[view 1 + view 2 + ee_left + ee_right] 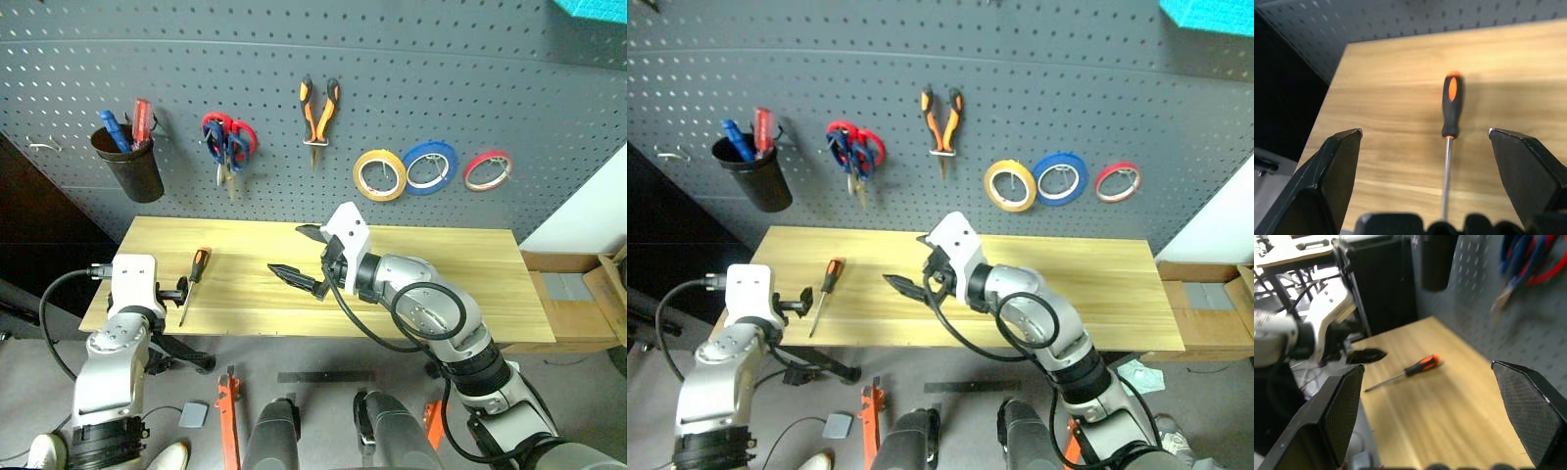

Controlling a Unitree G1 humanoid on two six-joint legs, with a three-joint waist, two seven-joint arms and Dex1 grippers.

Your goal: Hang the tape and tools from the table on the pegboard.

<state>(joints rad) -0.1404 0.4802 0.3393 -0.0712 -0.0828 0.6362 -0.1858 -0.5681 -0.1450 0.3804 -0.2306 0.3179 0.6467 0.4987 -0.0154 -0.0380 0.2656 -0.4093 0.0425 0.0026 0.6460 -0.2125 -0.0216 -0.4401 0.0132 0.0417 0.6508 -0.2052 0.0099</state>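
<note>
An orange-and-black-handled screwdriver (pixel 199 264) lies on the left part of the wooden table (pixel 441 284), its shaft pointing toward the front edge. My left gripper (pixel 179 291) stands open just behind the shaft's tip; in the left wrist view the screwdriver (pixel 1451 105) lies ahead between the spread fingers. My right gripper (pixel 285 248) hovers open and empty over the table's middle, pointing left. On the pegboard (pixel 441 78) hang the yellow tape (pixel 379 174), the orange-and-black pliers (pixel 318 108) and the dark-blue-handled scissors (pixel 235 152).
A black cup (pixel 127 162) on the pegboard holds red and blue screwdrivers. Red-handled scissors (pixel 217 127) share the hook with the blue ones. A blue roll (pixel 429 166) and a thin red roll (pixel 487 169) hang beside the yellow tape. A cardboard box (pixel 578 294) sits at the table's right end.
</note>
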